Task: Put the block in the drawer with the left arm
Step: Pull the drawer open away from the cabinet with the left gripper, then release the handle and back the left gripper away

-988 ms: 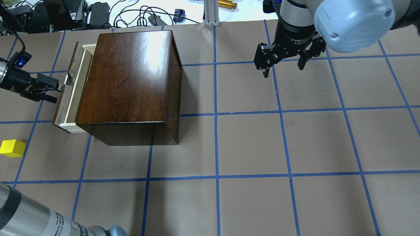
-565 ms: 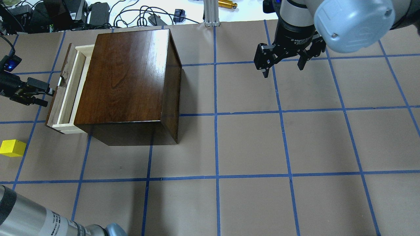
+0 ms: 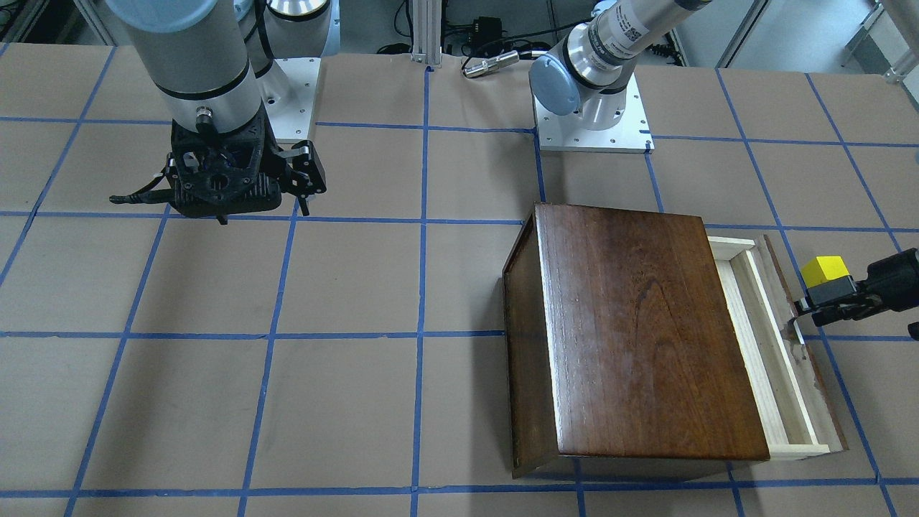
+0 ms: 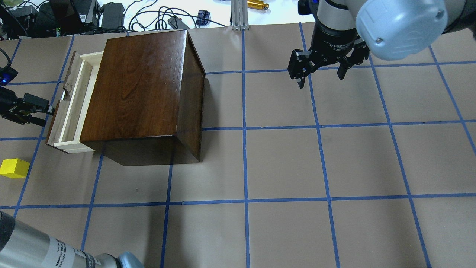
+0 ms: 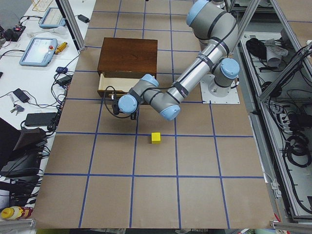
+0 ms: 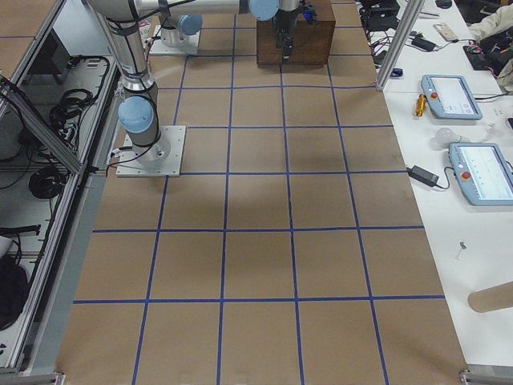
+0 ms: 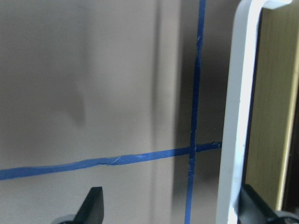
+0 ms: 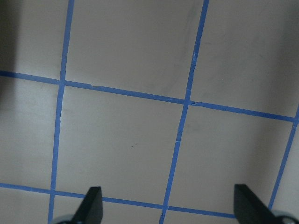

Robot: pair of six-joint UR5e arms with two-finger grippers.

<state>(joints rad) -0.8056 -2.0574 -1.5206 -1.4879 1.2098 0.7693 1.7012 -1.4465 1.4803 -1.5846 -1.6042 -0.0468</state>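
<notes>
The yellow block [image 4: 14,167] lies on the table at the far left, in front of the left gripper; it also shows in the front view [image 3: 826,269]. The dark wooden box [image 4: 137,85] has its pale drawer [image 4: 72,104] pulled partly out to the left. My left gripper [image 4: 45,114] is open at the drawer's dark front panel [image 4: 55,119]. In the left wrist view the white handle [image 7: 233,116] stands between the fingers, close to the right fingertip [image 7: 252,207]. My right gripper [image 4: 320,79] is open and empty, hovering at the back right.
Cables and power bricks [image 4: 111,15] lie beyond the table's back edge. Blue tape lines [image 4: 245,128] grid the brown table. The left arm's link [image 4: 44,249] crosses the near left corner.
My left gripper has moved left, drawing the drawer further out. The box has tipped a little to the left with it. The block and right arm have not moved.
</notes>
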